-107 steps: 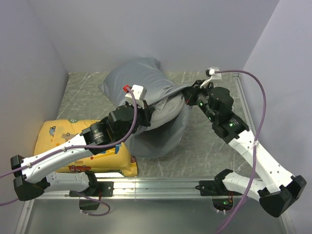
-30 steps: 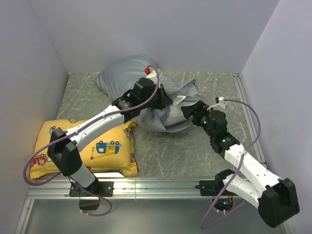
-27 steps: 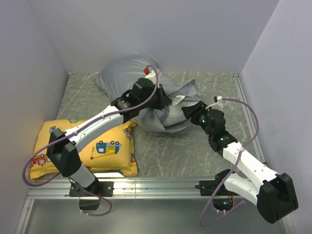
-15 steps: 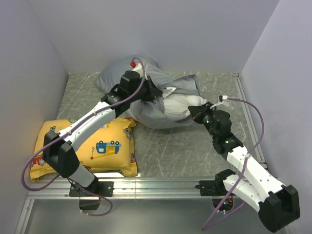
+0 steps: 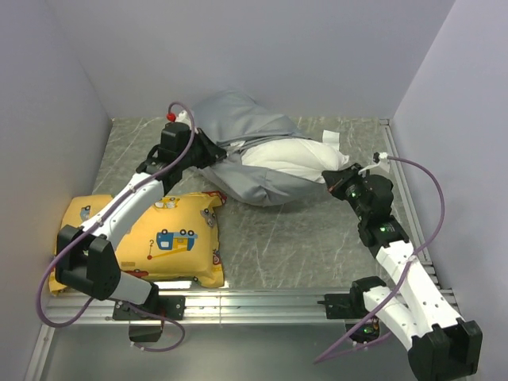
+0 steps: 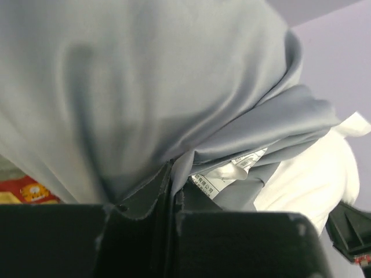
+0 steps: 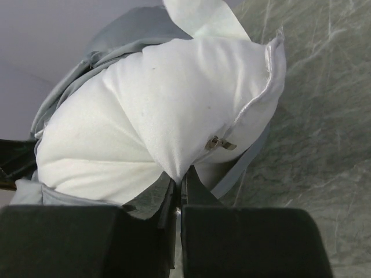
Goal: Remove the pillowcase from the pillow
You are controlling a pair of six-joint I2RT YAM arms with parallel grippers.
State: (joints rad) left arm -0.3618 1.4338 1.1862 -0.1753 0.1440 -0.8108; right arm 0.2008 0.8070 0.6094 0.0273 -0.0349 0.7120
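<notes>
The grey pillowcase (image 5: 238,131) lies at the back middle of the table, bunched over the left half of the white pillow (image 5: 290,159). The pillow's right half sticks out bare. My left gripper (image 5: 208,155) is shut on a fold of the pillowcase (image 6: 145,104) at its left side; a white label (image 6: 232,171) shows beside the fold. My right gripper (image 5: 333,181) is shut on the pillow's bare right end (image 7: 156,116), pinching white cloth next to a small zip pull (image 7: 219,142).
A yellow cartoon-vehicle print pillow (image 5: 151,238) lies at the near left, under my left arm. Grey walls stand at the left, back and right. A metal rail (image 5: 254,305) runs along the table's near edge.
My left gripper has pulled the pillowcase left and back, my right gripper has pulled the pillow right. Far more white pillow shows now than a second ago.
</notes>
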